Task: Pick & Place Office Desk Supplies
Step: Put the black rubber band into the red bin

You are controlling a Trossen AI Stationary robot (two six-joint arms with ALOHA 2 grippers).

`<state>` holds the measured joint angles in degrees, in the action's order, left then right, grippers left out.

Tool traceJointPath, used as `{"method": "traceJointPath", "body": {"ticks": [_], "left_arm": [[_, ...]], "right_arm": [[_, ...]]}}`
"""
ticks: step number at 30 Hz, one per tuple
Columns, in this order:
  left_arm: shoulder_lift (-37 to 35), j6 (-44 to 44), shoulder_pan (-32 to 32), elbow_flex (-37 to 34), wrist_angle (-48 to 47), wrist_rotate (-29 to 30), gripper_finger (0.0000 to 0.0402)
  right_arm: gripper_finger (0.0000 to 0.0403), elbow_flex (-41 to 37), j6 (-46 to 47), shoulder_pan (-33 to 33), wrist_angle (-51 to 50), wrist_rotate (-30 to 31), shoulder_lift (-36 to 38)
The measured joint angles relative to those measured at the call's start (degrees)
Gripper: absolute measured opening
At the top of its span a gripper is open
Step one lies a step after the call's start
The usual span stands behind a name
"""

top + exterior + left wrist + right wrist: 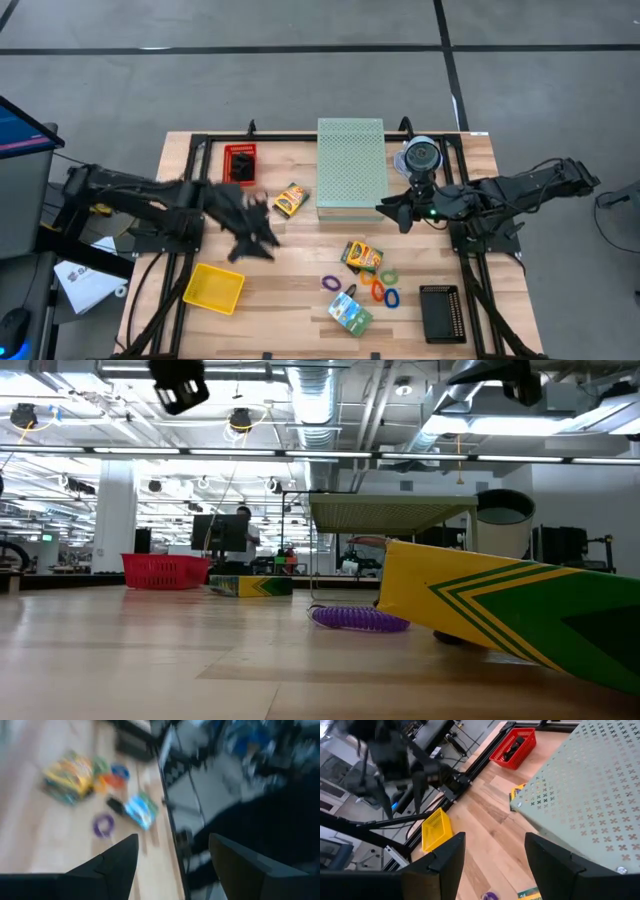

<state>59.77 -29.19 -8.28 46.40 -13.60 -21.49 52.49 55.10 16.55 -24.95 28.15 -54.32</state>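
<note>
The loose supplies lie at the near middle of the table: a yellow-green box (362,257), a purple loop (331,284), an orange loop (378,290), a blue loop (391,297), a green loop (388,276), a black clip (350,292) and a green-blue packet (350,312). A small yellow-orange box (290,200) lies left of the pale green perforated box (350,170). My left gripper (172,855), blurred, hangs open over the left middle of the table (252,232), holding nothing. My right gripper (495,852) stands open beside the perforated box's right edge (392,213).
A red basket (240,163) with black items stands at the far left. A yellow tray (214,288) sits near left and a black tray (441,312) near right. A pale round object with a dark top stands right of the perforated box. Bare wood lies between the yellow tray and the supplies.
</note>
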Motion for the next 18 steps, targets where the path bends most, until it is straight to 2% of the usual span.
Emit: {"method": "traceJointPath", "body": {"ticks": [4, 7, 11, 15, 18], "left_arm": [[6.43, 0.12, -9.85, 0.01, 3.19, 3.74, 0.0237], [12.79, -0.51, -13.45, 1.8, 6.56, 5.71, 0.0237], [21.36, -6.04, -13.32, 7.01, 7.63, 8.58, 0.0237], [28.17, -4.79, -12.38, 13.36, 7.79, 8.24, 0.0237], [30.67, -2.78, -12.38, 15.79, 7.84, 8.52, 0.0237]], "right_arm": [[0.0202, 0.0, 0.81, 1.04, -0.14, 0.03, -0.01], [0.0202, 0.02, 1.45, 1.61, -0.17, 0.03, -0.01], [0.0202, 0.02, 2.38, 2.76, -0.2, 0.06, -0.01], [0.0202, 0.02, 3.53, 5.06, -0.28, -0.17, -0.01], [0.0202, 0.02, 3.72, 8.1, 0.04, -2.74, -0.12]]}}
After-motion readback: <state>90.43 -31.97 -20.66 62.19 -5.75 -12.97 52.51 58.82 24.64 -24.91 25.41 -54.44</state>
